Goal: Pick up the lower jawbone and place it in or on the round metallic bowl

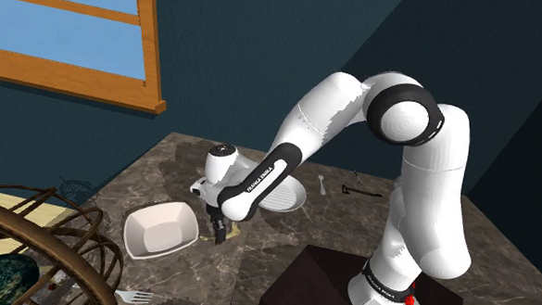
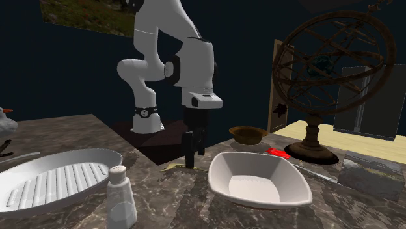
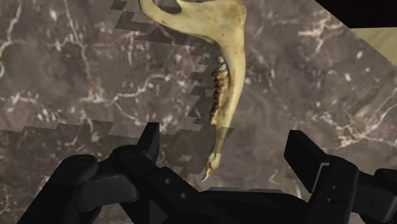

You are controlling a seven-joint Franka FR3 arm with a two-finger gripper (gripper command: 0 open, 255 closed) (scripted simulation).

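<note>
**Wrist view: parted fingers flank the jawbone's tip, touching nothing**

Wrist view first: the gripper [image 3: 222, 137] has its two black fingers spread wide. The yellowed lower jawbone [image 3: 230, 70] lies flat on the dark marble tabletop [image 3: 76, 83]. Its pointed front end lies between the fingers, apart from both, and its row of dark teeth runs away from the hand.

Across the second exterior view from the left, a white ribbed dish [image 2: 97, 156] sits at 9 o'clock from the gripper [image 2: 190, 159]. A white shaker [image 2: 120, 195] stands at the dish's 4 o'clock, nearer the camera. The gripper points straight down with its fingertips just above the marble. A tan sliver of the jawbone [image 2: 170, 167] shows at its 8 o'clock. A white squarish bowl [image 2: 286, 170] rests at the gripper's 4 o'clock. A small round brown bowl [image 2: 247, 134] sits at 2 o'clock, well apart from the bone. A flat red item [image 2: 278, 152] lies beside the foot of an armillary sphere [image 2: 325, 71].

Across the shoulder view from the left come the sphere's rings [image 1: 34, 241], a fork [image 1: 134, 295] and the squarish bowl [image 1: 160, 228]. The gripper then hangs at that bowl's 3 o'clock, with the ribbed dish at its 2 o'clock.
</note>
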